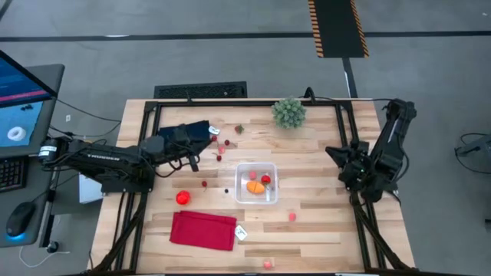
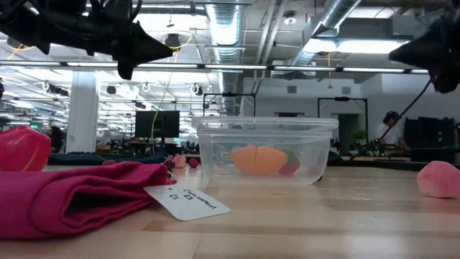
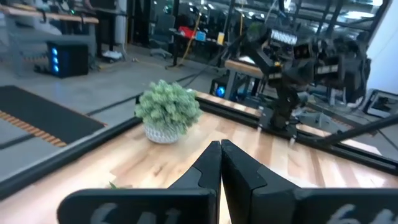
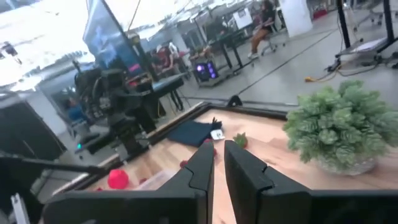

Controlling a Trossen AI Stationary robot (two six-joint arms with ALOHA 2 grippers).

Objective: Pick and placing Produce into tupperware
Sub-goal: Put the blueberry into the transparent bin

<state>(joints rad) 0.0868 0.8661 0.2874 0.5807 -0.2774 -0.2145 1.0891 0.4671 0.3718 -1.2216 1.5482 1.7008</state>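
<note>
- The left claw (image 1: 193, 163) is clenched on nothing, raised above the counter (image 1: 322, 222) beside a navy cloth (image 1: 198, 129).
- The tupperware (image 1: 256, 183) sits between both claws, holding an orange piece (image 1: 255, 186) and red pieces of produce.
- More produce lies scattered around it.
- The right claw (image 1: 337, 152) is clenched, empty, well right of the tupperware.

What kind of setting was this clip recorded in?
Likely a robotics lab in an open workspace: exposed ceiling ducts, rows of desks with monitors, a wooden table with two arms, an operator's screen beside it.
</note>
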